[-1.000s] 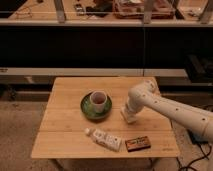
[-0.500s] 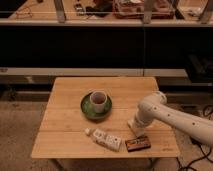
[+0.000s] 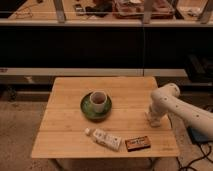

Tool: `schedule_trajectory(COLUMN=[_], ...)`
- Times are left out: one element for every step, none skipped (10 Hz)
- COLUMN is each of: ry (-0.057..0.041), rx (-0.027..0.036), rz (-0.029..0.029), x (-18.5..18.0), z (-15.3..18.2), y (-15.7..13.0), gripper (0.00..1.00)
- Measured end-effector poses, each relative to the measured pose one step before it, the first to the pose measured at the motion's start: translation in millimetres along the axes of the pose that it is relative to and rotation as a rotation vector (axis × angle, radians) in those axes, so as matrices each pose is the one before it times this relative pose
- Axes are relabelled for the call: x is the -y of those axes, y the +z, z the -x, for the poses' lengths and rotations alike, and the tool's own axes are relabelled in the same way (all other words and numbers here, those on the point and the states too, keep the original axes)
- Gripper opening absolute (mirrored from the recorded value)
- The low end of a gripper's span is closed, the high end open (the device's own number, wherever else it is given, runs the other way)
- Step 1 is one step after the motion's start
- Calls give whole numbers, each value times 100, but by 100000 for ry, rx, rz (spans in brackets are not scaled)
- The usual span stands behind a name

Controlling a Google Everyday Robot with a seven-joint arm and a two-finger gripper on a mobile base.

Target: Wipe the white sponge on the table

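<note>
Gripper [image 3: 153, 120] down on table [image 3: 70, 130] near right edge; openness cannot be told

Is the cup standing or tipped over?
Standing: the cup sits mouth-up on the green saucer. The gripper is down at the right of the table.

high view facing table [image 3: 65, 127], gripper [image 3: 153, 119] right

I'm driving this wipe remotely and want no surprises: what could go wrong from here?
The gripper is down on the table close to its right-hand edge, so a stroke outward could run off it. The dark box and white carton lie just nearer the camera; a stroke that way may shove them. I cannot make out the white sponge.
</note>
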Motion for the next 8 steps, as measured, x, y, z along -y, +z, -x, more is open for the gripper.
schedule_trajectory(ry=[1566,531,-489,-2119,-2933,-5152,-3864,-4496], rx=[-791,-1444,-751,-593,-419,279,592,8], rz=[551,423,-676,-1569,-2256,-3716,-2699,-3817], x=[238,1103,1268,2185,2384,3028,1948,2178], z=[-1716,-2489,-1340,-1155,-555,343,789,1404], y=[342,384,118,-3,-258,-559,-378,-864], gripper=[0,0,0,0,0,0,0,0])
